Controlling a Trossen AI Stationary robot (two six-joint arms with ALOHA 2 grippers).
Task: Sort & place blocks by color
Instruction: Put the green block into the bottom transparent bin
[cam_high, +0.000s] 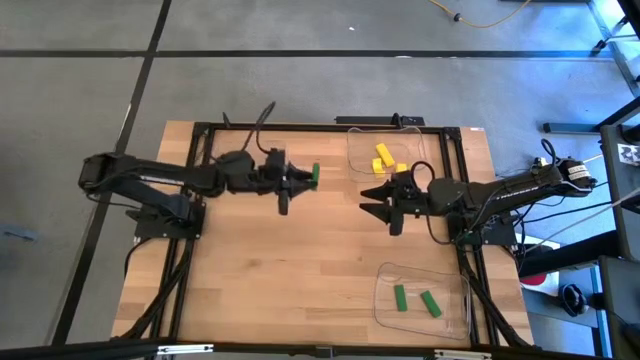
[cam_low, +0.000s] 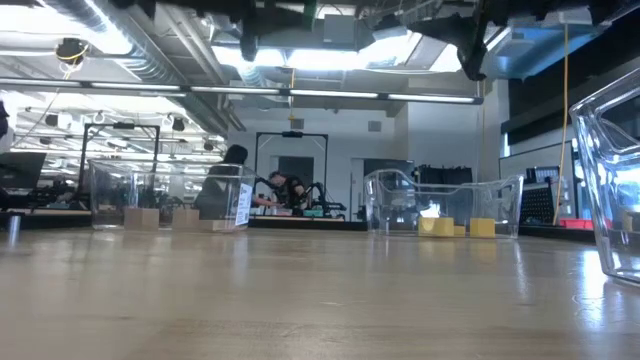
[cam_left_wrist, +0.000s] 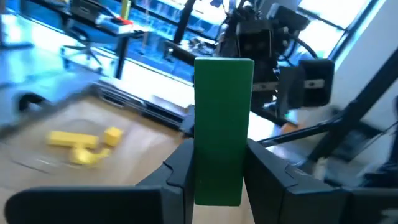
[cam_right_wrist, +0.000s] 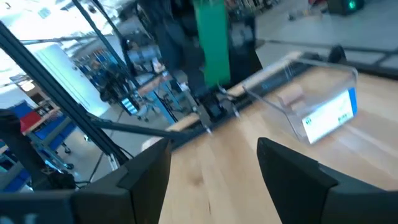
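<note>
Wooden table (cam_high: 300, 270) | left gripper (cam_high: 303, 176) raised mid-table, fingers clamped on green block (cam_left_wrist: 222, 127) | right gripper (cam_high: 378, 202) beside yellow-block tray (cam_high: 360, 150), fingers spread, empty | near tray (cam_high: 385, 300): two green blocks (cam_high: 400, 297)

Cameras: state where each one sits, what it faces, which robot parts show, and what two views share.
High view: overhead, straight down; both arms, left end effector, right end effector.
Low view: tabletop height, facing the room; yellow blocks in a clear tray.
Left wrist: past its own fingers clamping the green block.
Right wrist: past its own open fingers, facing the left arm.
Shared: both wrist views show that green block.
</note>
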